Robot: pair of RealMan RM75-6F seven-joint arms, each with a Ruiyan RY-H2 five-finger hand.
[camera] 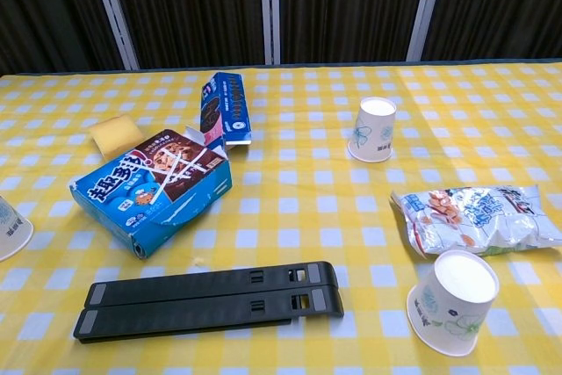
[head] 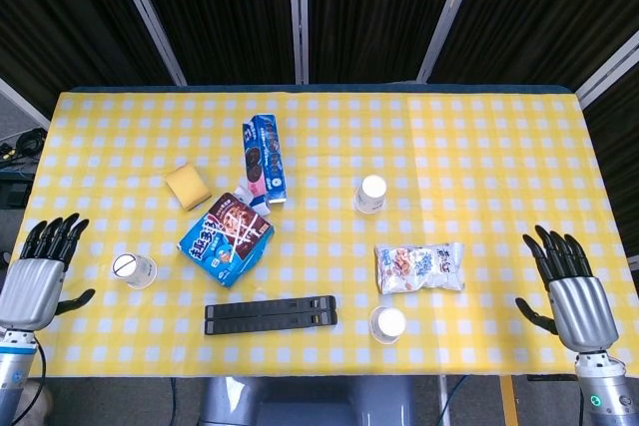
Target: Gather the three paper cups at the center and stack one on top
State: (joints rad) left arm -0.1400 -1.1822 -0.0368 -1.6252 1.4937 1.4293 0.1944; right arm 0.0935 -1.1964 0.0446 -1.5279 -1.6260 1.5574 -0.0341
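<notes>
Three white paper cups stand apart on the yellow checked table. One cup [head: 370,194] [camera: 375,129] is near the middle. A second cup [head: 387,324] [camera: 454,300] sits at the front edge, right of centre. The third cup [head: 134,269] [camera: 10,226] is at the front left, cut off by the chest view's edge. My left hand [head: 38,277] hovers at the table's left edge, a little left of that cup, fingers spread and empty. My right hand [head: 570,285] is at the front right corner, also open and empty.
A blue cookie box [head: 227,237] lies open left of centre, with a taller blue box [head: 266,156] behind it and a yellow sponge [head: 188,187] beside. A black folded stand [head: 271,314] lies at the front. A snack bag [head: 419,267] sits between the two right-hand cups.
</notes>
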